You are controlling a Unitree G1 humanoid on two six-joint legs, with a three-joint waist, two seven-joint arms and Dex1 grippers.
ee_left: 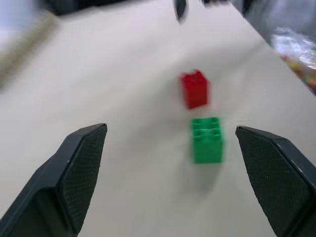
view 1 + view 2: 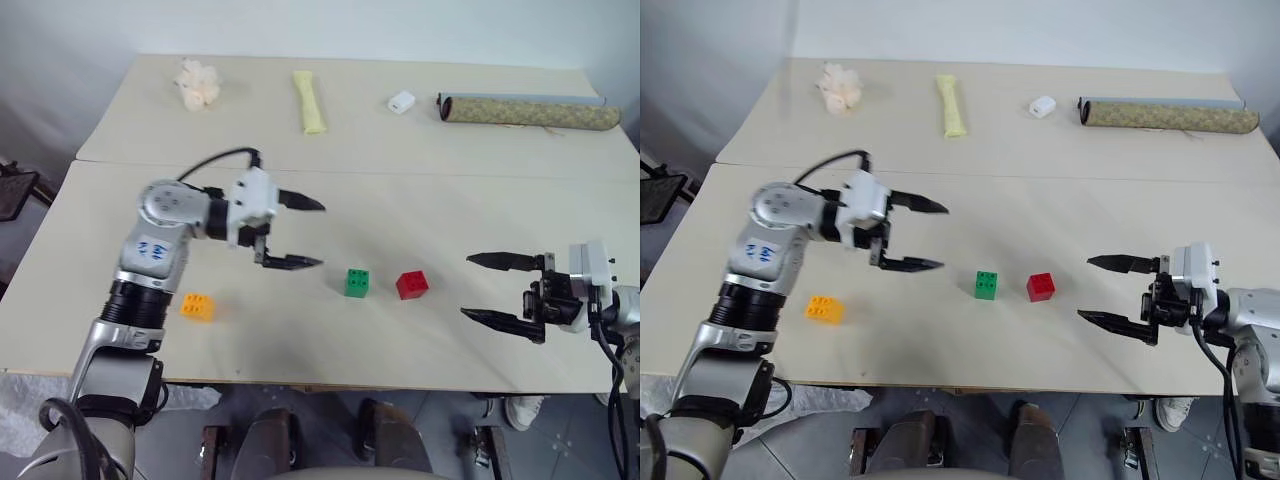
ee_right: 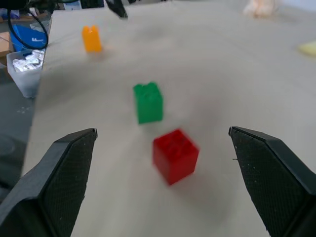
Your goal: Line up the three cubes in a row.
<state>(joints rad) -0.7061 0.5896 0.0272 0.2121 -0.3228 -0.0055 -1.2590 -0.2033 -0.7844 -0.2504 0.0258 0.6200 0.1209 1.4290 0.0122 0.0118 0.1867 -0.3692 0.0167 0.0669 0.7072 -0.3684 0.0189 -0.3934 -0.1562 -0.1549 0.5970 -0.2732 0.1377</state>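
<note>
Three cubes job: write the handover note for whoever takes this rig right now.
Left gripper: open, empty, above the table, left of the green studded plastic brick.
Right gripper: open, empty, right of the red studded plastic brick.
Green and red bricks sit side by side, a small gap apart, mid-table. The orange-yellow studded plastic brick lies apart, near the front edge on the left.
Done: green and red roughly paired.
Left: bring the orange-yellow brick into line with them, probably with the left gripper.

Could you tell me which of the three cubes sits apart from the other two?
The orange-yellow cube: it sits alone under the left arm near the table's front edge, while the green cube and red cube sit side by side mid-table.
</note>
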